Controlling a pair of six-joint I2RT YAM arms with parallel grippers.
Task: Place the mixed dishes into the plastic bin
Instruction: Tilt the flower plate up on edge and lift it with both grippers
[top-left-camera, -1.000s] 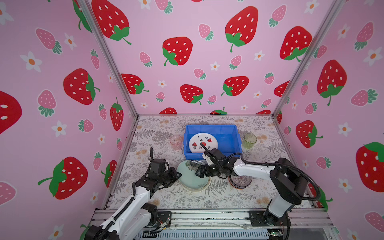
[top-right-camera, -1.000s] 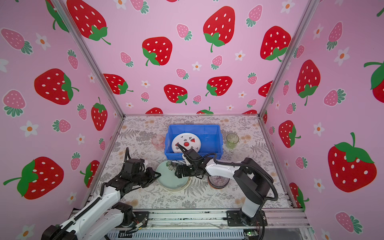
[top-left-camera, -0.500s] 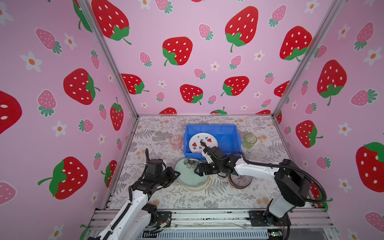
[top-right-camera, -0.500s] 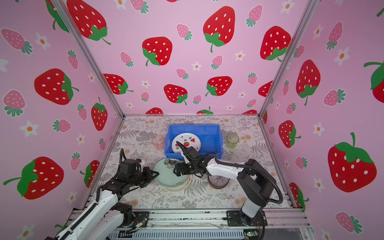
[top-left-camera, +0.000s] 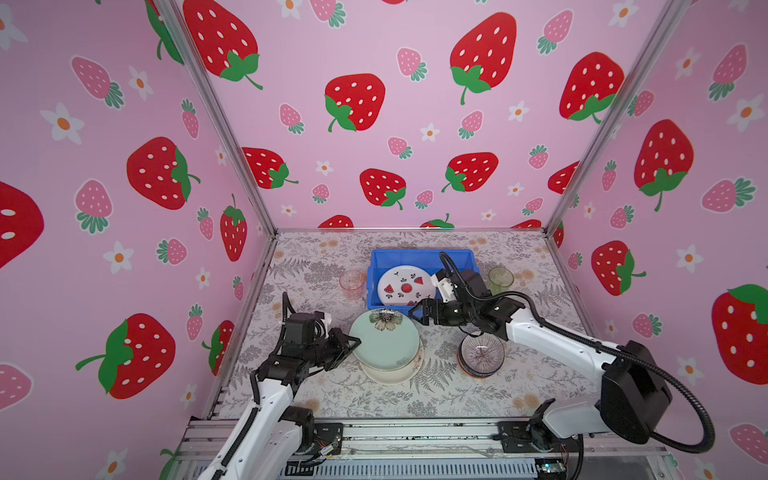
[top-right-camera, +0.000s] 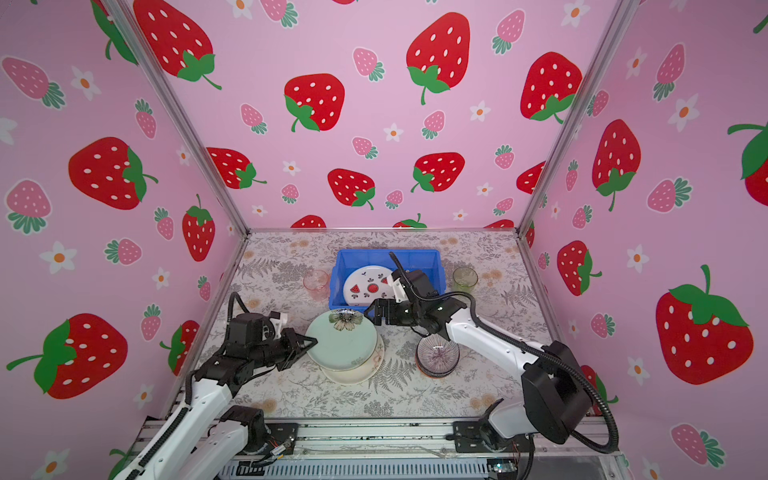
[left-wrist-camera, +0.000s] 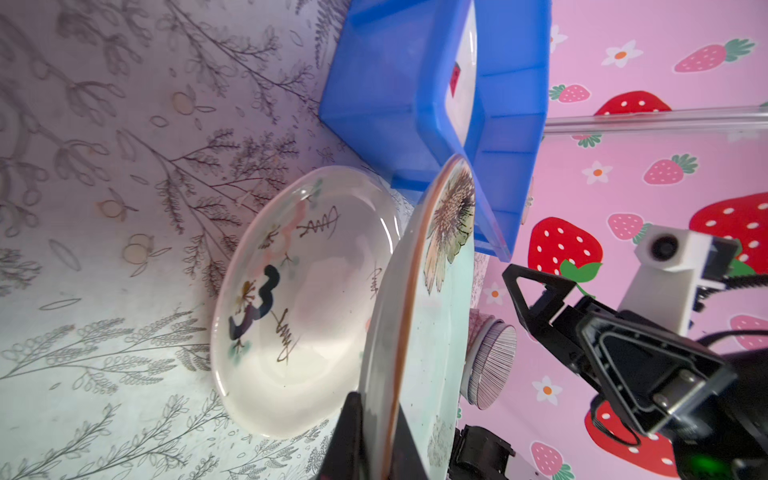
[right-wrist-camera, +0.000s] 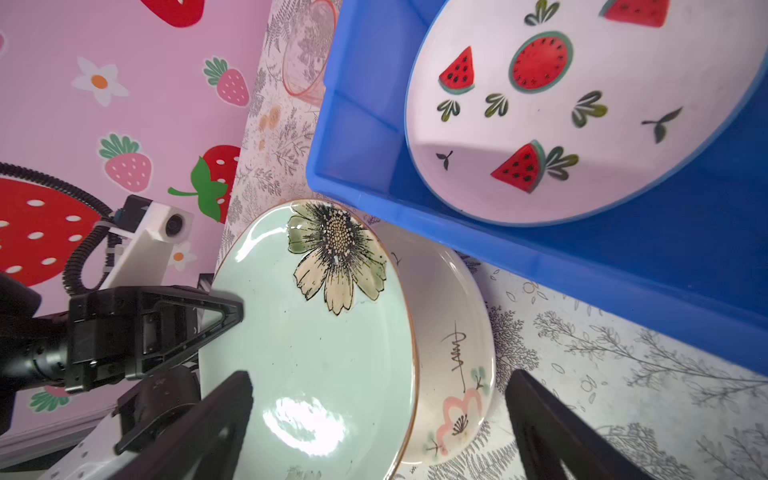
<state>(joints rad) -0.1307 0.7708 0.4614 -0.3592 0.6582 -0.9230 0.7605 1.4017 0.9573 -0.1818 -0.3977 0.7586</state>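
My left gripper (top-left-camera: 355, 341) is shut on the left rim of the pale green flowered plate (top-left-camera: 384, 343), which hangs tilted over the cream plate (top-left-camera: 390, 374). In the left wrist view my fingers (left-wrist-camera: 353, 419) pinch that rim edge-on, and the cream plate (left-wrist-camera: 299, 299) shows its black "3". My right gripper (top-left-camera: 415, 313) is open at the green plate's far right edge, just in front of the blue plastic bin (top-left-camera: 419, 252). Its fingers (right-wrist-camera: 241, 382) straddle both plates without touching them. The watermelon plate (top-left-camera: 405, 284) leans inside the bin.
A stack of small bowls (top-left-camera: 481, 353), purple-striped on top, sits right of the plates under my right forearm. A pink tumbler (top-left-camera: 352, 283) stands left of the bin and a green tumbler (top-left-camera: 500, 279) right of it. Pink walls close three sides.
My left gripper has lifted the green plate slightly off the cream plate. My right gripper has drawn back from over the plate toward the bin's front wall, staying open.
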